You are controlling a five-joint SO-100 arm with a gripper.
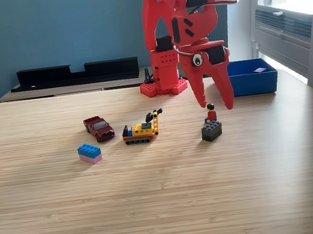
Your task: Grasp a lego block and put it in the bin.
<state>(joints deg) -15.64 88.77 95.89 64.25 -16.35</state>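
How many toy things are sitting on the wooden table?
5: a dark red toy car, a yellow toy digger beside it, a blue-and-pink lego block in front, and a small figure behind a black block under the red gripper.

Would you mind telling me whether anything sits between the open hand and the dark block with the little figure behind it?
Nothing visible does: the hand hangs open just above the dark block, over its figure.
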